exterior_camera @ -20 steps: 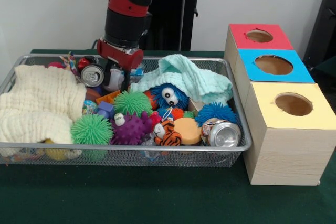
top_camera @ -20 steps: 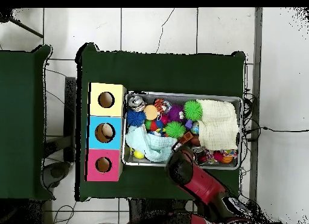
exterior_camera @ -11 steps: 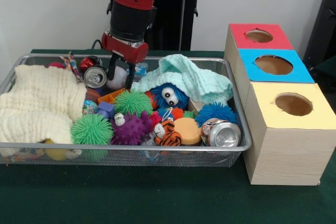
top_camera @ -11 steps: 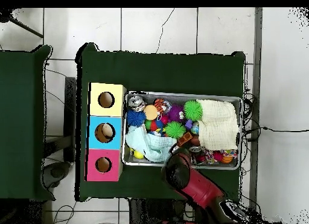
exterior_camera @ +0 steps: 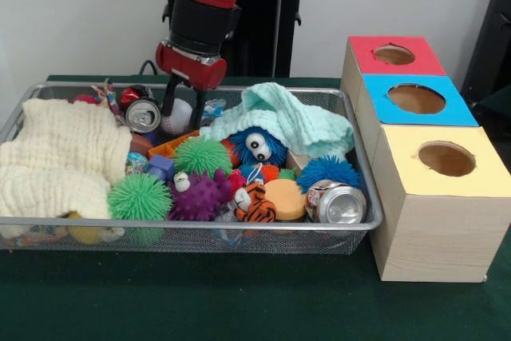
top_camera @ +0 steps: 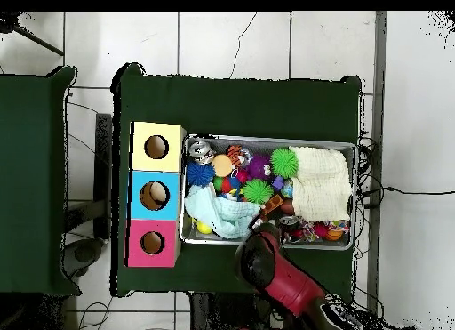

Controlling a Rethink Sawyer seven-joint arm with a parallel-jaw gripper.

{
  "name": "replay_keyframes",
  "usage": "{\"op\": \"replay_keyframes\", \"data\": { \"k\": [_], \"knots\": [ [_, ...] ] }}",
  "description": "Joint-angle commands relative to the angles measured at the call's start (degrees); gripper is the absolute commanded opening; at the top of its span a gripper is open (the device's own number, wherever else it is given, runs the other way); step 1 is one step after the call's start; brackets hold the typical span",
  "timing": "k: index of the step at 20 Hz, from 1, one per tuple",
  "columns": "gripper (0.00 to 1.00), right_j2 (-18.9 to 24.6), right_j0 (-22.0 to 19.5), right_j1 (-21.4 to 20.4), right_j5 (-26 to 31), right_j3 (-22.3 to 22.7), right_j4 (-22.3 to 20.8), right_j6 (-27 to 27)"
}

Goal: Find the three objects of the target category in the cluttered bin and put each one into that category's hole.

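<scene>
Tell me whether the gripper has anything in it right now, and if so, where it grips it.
Nothing is held. The gripper hangs open above the bin's far side, with a white ball showing between its fingers but lying in the bin.

Red-black arm reaches down; hand (exterior_camera: 182, 113) fingers open, gripping nothing.
</scene>
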Motion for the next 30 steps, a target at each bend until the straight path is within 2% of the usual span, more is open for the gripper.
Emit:
{"op": "replay_keyframes", "data": {
  "k": [1,24,30],
  "knots": [
    [1.00,4.69,-1.60,5.46,1.36,7.01,0.34,17.37],
    [1.00,5.88,-1.30,10.55,-3.59,4.66,1.05,16.39],
    [1.00,5.11,0.94,10.68,-4.99,5.40,3.04,16.48]
  ]
}}
